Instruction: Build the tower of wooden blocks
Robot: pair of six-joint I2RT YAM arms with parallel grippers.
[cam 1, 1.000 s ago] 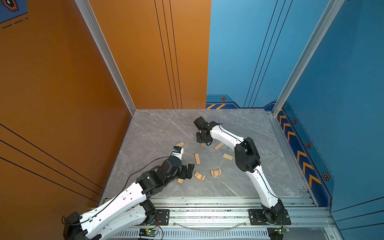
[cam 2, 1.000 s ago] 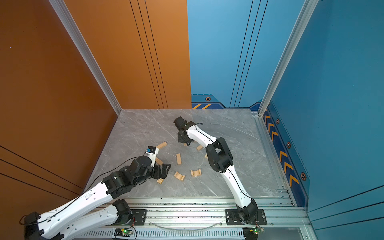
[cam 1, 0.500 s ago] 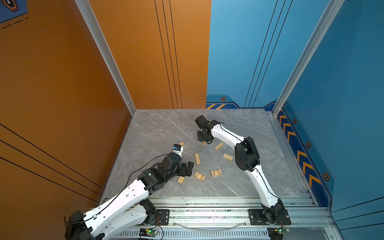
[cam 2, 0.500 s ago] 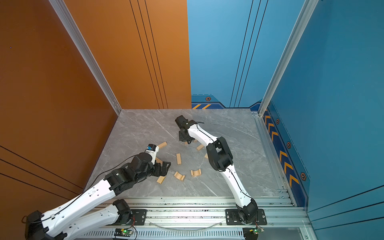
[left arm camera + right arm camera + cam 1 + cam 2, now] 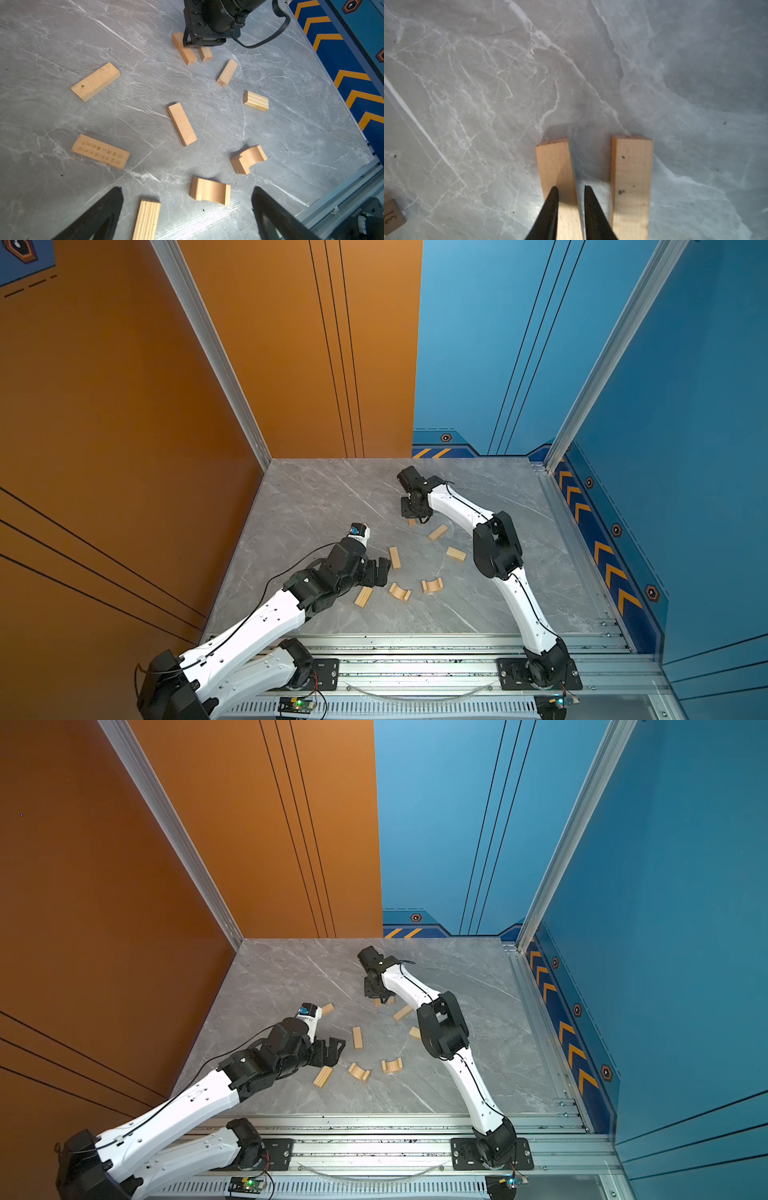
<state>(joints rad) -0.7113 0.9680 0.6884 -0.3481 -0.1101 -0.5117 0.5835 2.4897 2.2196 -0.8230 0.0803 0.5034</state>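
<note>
Our narrow right gripper (image 5: 570, 188) may skew the 2 parallel bars (image 5: 630, 176) at the table's (image 5: 316, 506) 12 o'clock; our left gripper (image 5: 187, 188) gapes wide.

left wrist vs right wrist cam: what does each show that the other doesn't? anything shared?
Left wrist only: the open left gripper, the loose wood blocks, including two arches, an engraved bar and a grooved slab, plus the right arm's wrist from outside.
Right wrist only: the right gripper from behind, jaws drawn close, tips over one bar.
Both: the two parallel bars on the grey table.
</note>
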